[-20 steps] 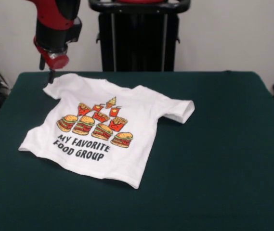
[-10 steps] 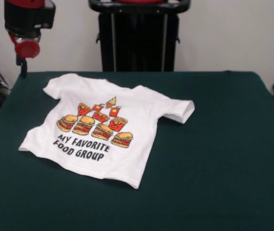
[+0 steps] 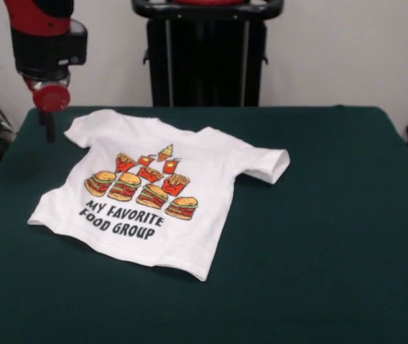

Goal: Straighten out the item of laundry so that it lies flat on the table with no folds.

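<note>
At the far left, the red and black arm (image 3: 44, 36) comes down from the top edge, ending in a red disc with a thin dark gripper (image 3: 49, 127) below it. The gripper hangs over the table's (image 3: 333, 236) far left part, just left of the shirt's (image 3: 160, 190) nearest sleeve and apart from it. It has hold of nothing; its two dark fingers are parted, one partly behind the other.

The shirt lies mostly on the left half of the green table, print side up, turned at a slant so its hem points toward the near left. The body is spread nearly flat, with burgers, fries and drinks above the black words "MY FAVORITE FOOD GROUP". The left sleeve lies open and flat near the gripper. The hem's near corner lifts slightly and casts a shadow on the cloth.

Further right, the other sleeve (image 3: 269, 165) is folded or bunched on itself, with a raised, rounded edge.

Behind the table's far edge stands the black pedestal (image 3: 207, 54). Apart from part of the shirt, the right half of the table shows only green cloth.
</note>
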Controlling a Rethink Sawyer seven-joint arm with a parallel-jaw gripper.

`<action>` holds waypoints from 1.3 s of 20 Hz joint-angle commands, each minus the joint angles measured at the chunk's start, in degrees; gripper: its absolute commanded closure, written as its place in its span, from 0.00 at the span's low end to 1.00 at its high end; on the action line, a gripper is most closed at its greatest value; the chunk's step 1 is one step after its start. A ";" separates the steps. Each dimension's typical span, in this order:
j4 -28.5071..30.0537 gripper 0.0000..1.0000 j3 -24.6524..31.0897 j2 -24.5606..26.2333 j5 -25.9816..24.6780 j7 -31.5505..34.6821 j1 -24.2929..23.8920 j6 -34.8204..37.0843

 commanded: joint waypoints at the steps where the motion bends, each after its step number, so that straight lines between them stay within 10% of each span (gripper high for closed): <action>1: -2.78 0.00 10.72 4.32 0.71 -10.35 3.46 -0.56; 15: -0.95 0.00 12.93 -4.11 8.64 -9.61 5.17 10.04; 26: -7.20 0.00 11.02 4.43 7.57 -4.04 9.79 3.75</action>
